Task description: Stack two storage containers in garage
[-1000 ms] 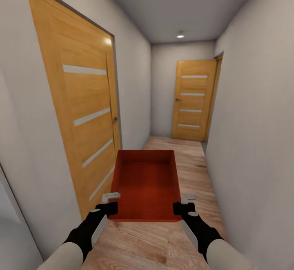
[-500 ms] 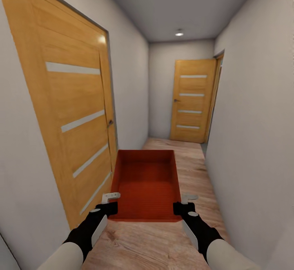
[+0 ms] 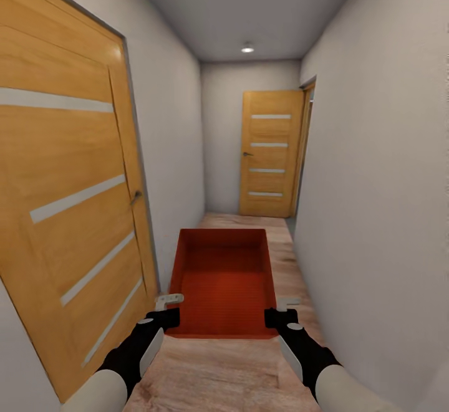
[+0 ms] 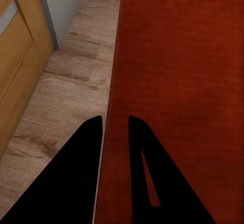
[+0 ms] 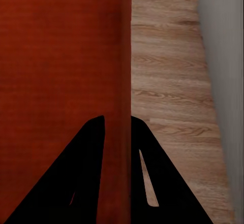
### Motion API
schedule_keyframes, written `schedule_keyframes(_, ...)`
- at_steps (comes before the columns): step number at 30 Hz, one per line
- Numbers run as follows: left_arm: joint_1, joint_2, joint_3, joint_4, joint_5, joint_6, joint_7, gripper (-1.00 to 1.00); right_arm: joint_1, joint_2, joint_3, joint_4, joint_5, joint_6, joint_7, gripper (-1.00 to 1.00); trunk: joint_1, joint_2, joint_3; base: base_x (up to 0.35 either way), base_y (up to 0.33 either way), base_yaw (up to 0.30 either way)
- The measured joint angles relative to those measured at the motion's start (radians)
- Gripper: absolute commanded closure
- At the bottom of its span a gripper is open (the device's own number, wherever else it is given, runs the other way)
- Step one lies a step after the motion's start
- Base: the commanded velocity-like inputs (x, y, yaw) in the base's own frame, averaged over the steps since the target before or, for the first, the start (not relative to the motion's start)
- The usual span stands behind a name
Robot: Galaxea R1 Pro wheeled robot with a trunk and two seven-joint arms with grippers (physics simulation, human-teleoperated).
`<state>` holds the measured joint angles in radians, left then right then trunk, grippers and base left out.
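We are in a narrow corridor with a light wood plank floor [image 3: 249,368], a large orange-wood door [image 3: 68,212] close beside our left arm and a second, smaller-looking door [image 3: 269,153] at the far end, ahead and a little toward our right side. Between our two hands we carry one storage container [image 3: 223,281], an orange-red lidless bin held clear of the planks; its long axis runs straight away from us, so its far short wall points down the corridor and its near corners sit at our grippers. The left gripper [image 3: 167,310] is pinched on the bin's left long wall near the near corner: in the left wrist view its fingers [image 4: 84,148] straddle that wall [image 4: 116,82], one outside and one inside, closed down to the thickness of the rim. The right gripper [image 3: 282,310] mirrors it on the right long wall, and in the right wrist view its fingers [image 5: 91,148] likewise clamp the wall [image 5: 126,56] between them. Both hands are equally near the bin, so we judge the coming move turns on keeping the bin's length in line with the corridor while we roll on toward the far door.
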<state>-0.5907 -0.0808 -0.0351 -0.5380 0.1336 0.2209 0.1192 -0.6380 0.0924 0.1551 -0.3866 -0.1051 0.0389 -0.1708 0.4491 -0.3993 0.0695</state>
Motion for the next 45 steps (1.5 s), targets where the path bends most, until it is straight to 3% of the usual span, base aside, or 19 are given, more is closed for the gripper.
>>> schedule_keyframes(8, 0.000, 0.000, 0.000, -0.001, -0.001, 0.000, 0.000, 1.00, 0.000, 0.000, 0.001, 0.000, -0.001, -0.001, 0.000, 1.00, 0.000, 0.000, 0.000, 0.322, 0.000, -0.159)
schedule_keyframes(45, 0.000, -0.001, 0.001, -0.002, -0.004, 0.000, 0.000, 1.00, 0.000, -0.001, 0.003, 0.002, -0.005, -0.005, 0.000, 1.00, 0.000, 0.000, 0.000, 0.322, 0.000, -0.002)
